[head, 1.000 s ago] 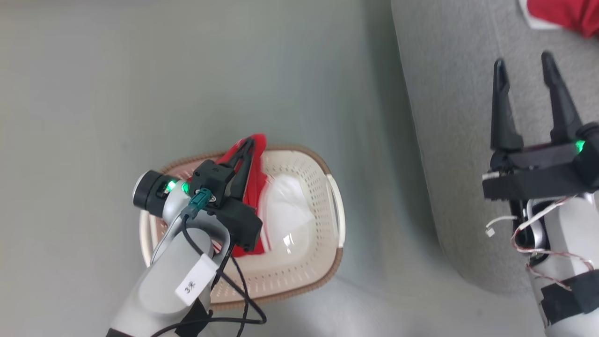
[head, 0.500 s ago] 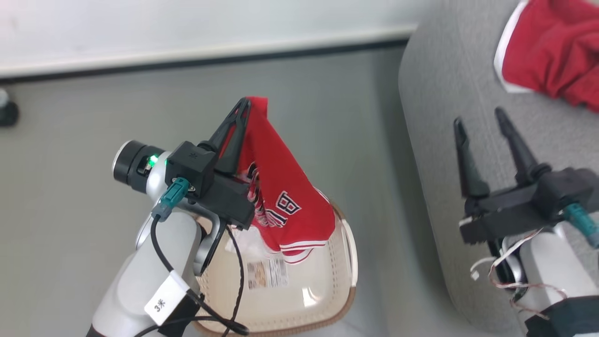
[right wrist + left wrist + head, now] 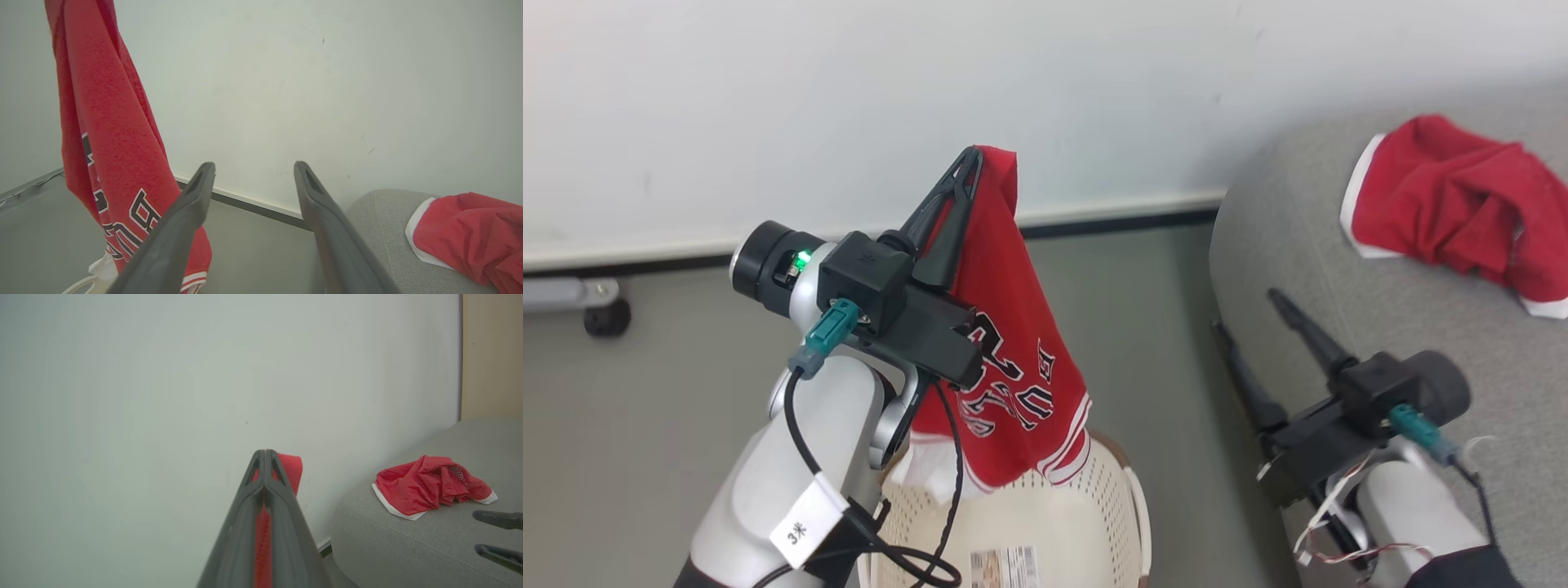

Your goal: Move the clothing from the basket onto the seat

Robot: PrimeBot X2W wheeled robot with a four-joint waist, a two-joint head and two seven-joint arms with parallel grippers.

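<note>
My left gripper [image 3: 972, 157] is shut on a red jersey [image 3: 1005, 327] with dark white-edged letters. The jersey hangs free from the fingertips, its white-trimmed hem just above the cream perforated basket [image 3: 1115, 482]. In the left wrist view the shut fingers [image 3: 265, 454] pinch red cloth [image 3: 292, 467]. A second red garment [image 3: 1445, 204] lies crumpled on the grey seat [image 3: 1380, 310] at the right. My right gripper [image 3: 1245, 314] stands open and holds nothing beside the seat's left edge. Its view shows its spread tips [image 3: 254, 166], with the jersey [image 3: 110, 134] at the left and the garment [image 3: 474, 228] on the seat.
A white wall with a dark baseboard [image 3: 1119, 220] runs behind the grey floor. A wheeled foot [image 3: 605, 314] stands at the far left. A paper label [image 3: 1005, 567] lies on the basket's bottom. A beige panel [image 3: 492, 355] rises behind the seat.
The head camera has tilted up, bringing the wall into view. My left gripper has lifted the jersey out of the basket until it hangs free. The right gripper stayed open.
</note>
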